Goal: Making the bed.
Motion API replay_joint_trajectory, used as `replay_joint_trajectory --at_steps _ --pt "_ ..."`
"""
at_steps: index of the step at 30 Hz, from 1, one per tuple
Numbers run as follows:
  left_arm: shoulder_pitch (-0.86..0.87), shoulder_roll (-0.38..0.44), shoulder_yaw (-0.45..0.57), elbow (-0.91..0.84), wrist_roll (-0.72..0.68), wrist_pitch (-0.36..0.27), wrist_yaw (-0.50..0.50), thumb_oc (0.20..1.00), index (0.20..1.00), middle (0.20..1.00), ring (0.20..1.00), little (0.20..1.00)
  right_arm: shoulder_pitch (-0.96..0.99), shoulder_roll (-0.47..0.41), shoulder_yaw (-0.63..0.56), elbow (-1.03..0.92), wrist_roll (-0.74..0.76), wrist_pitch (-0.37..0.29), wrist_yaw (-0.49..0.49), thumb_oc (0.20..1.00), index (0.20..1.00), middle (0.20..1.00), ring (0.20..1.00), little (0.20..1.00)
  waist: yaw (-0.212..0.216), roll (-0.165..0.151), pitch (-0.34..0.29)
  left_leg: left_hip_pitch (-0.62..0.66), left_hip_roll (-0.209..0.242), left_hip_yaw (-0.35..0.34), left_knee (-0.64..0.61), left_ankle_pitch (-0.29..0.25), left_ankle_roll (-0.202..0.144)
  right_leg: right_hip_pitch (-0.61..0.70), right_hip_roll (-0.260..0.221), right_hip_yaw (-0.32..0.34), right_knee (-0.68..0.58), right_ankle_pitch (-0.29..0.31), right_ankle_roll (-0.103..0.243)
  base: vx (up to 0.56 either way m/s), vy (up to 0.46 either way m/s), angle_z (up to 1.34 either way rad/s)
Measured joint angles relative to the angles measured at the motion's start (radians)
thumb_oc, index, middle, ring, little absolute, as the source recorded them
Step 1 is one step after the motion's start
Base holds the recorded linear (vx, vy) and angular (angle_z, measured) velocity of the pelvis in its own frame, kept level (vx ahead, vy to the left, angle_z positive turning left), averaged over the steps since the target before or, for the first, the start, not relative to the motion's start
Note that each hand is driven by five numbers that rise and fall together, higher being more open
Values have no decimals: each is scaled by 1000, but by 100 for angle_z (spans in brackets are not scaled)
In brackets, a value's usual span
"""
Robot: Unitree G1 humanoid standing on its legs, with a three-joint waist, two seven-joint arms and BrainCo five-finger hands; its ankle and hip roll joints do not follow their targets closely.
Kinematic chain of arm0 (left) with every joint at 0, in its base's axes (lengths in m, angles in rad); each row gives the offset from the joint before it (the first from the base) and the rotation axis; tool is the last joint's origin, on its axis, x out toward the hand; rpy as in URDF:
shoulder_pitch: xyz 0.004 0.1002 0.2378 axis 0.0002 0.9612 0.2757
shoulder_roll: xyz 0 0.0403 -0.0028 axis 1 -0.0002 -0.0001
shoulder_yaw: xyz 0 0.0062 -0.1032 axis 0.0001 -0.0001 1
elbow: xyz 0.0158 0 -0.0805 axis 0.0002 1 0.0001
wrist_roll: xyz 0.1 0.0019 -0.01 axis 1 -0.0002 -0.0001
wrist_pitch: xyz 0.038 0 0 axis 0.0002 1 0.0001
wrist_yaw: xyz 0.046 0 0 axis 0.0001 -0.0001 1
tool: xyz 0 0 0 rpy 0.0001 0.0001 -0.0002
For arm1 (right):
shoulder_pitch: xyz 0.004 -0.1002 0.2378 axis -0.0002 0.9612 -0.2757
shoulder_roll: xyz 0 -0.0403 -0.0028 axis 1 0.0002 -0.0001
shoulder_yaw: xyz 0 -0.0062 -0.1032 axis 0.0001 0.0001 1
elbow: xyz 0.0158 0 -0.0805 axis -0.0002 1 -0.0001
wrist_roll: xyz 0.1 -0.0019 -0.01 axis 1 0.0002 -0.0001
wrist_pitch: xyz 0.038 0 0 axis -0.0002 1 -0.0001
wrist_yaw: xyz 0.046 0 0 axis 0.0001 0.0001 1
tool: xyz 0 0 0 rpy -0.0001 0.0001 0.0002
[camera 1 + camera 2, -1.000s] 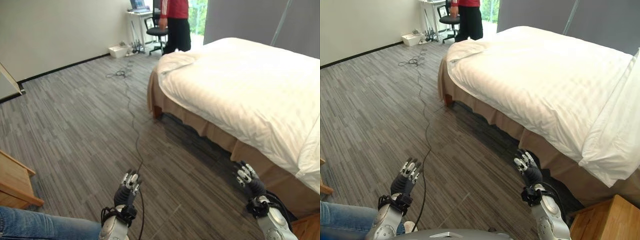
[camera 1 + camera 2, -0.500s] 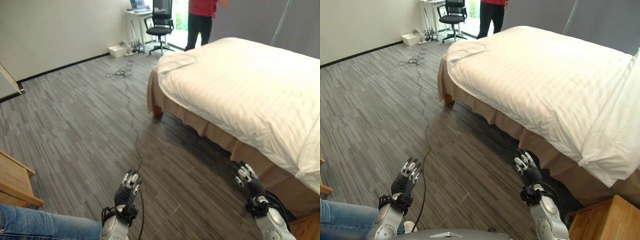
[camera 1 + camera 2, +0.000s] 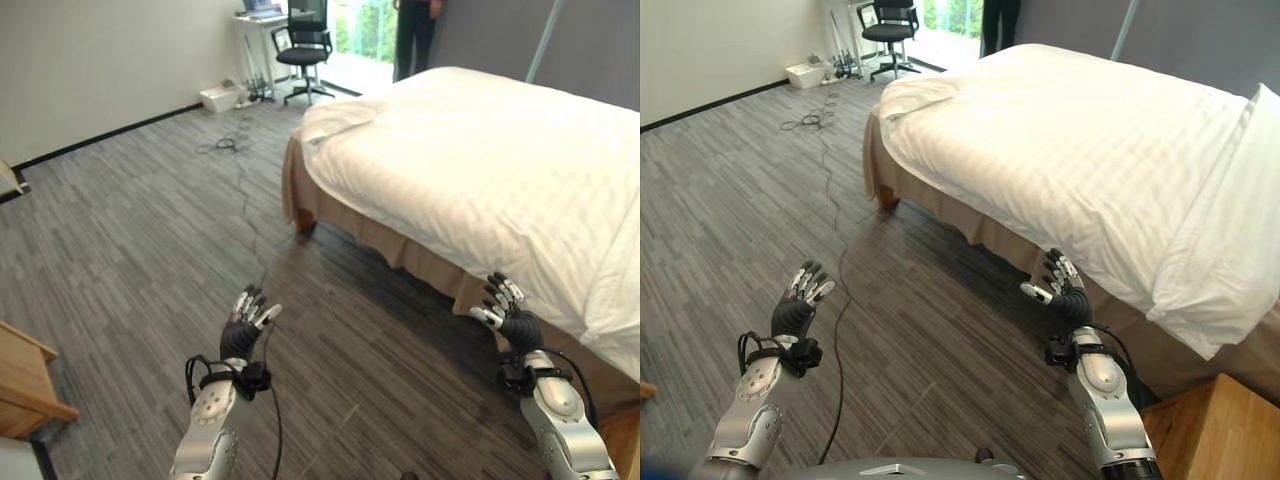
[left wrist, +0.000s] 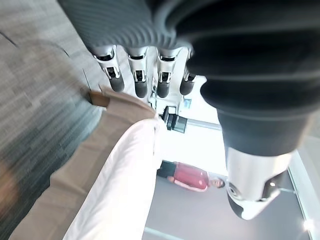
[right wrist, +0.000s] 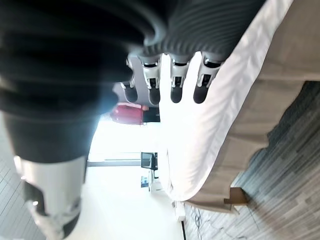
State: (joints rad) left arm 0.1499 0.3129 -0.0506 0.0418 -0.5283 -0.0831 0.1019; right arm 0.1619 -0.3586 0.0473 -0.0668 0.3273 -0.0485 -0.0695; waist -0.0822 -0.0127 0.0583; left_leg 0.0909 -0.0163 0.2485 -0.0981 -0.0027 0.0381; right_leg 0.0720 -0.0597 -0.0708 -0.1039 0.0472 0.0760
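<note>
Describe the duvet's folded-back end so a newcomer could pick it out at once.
Start at the big bed under its white duvet. Follow its near side to the end closest to the robot's right hand: there the duvet's folded-back end lies on top, drooping past the mattress edge. It is a folded-back part of the white duvet, while the rest lies flat and faintly striped.

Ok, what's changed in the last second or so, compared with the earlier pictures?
Both arms have risen: the left hand and right hand are higher, fingers open, holding nothing. The person walked from the chair toward the bed's far side. The white duvet lies as before, untouched.
</note>
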Motion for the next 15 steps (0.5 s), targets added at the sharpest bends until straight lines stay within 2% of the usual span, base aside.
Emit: replay_joint_trajectory --at_steps 13,15 --pt "-17 -7 17 0 1 -2 14 1000 1000 1000 1000 1000 -37 -43 57 0 -55 9 56 1000 1000 1000 1000 1000 3 8 32 -14 6 1 -1 -6 -8 -6 5 -12 0 -4 0 62 30 1" --pt "-25 -7 17 -1 2 -1 34 1000 1000 1000 1000 1000 -117 -52 132 2 -53 19 57 1000 1000 1000 1000 1000 11 8 32 -18 4 -16 -1 -3 -4 -4 4 -35 0 -4 -1 96 -29 26"
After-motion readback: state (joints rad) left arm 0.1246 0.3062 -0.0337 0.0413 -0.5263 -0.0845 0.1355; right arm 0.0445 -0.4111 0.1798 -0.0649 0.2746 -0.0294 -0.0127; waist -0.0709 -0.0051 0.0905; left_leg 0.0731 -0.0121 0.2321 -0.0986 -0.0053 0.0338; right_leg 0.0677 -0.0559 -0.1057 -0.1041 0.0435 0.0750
